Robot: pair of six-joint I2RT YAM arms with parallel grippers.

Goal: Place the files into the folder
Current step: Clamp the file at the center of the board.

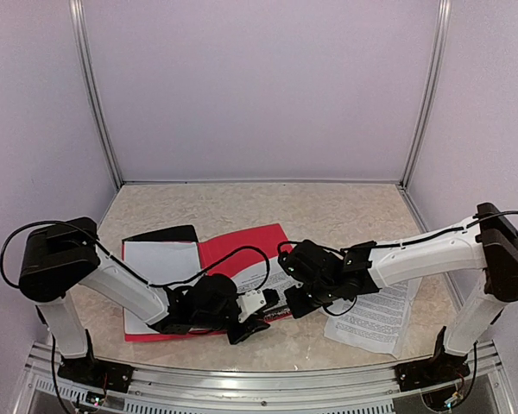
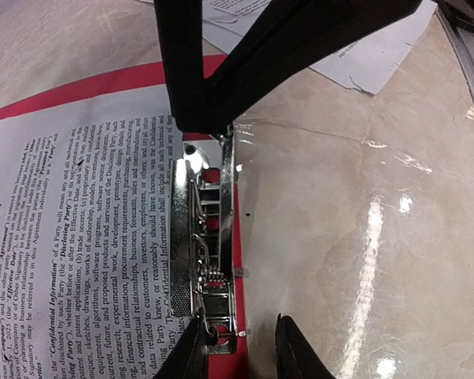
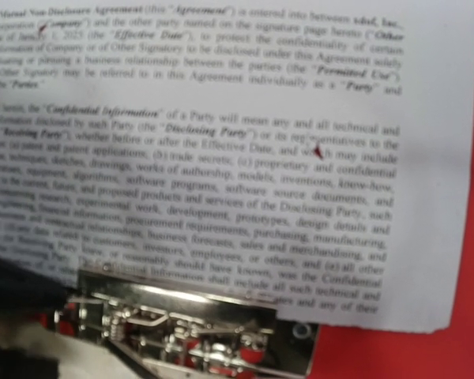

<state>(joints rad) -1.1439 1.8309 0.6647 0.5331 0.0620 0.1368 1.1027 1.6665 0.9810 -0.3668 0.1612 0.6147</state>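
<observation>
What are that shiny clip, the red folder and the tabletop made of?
Clip: polished metal, apparently; it mirrors light. Red folder: likely matte card or plastic, can't tell. Tabletop: glossy marble-look surface with glare streaks; stone or laminate unclear.

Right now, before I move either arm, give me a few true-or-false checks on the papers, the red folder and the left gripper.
1. A white paper sheet printed with black text lies on the open red folder. True.
2. A shiny silver metal clip sits on the folder along that sheet's edge. True.
3. Every sheet is already on the folder. False: another printed white sheet lies on the beige marbled table, right of the folder in the top view.
4. The left gripper is clamped fully shut. False: its fingers stand apart, with the clip's end between them.
</observation>
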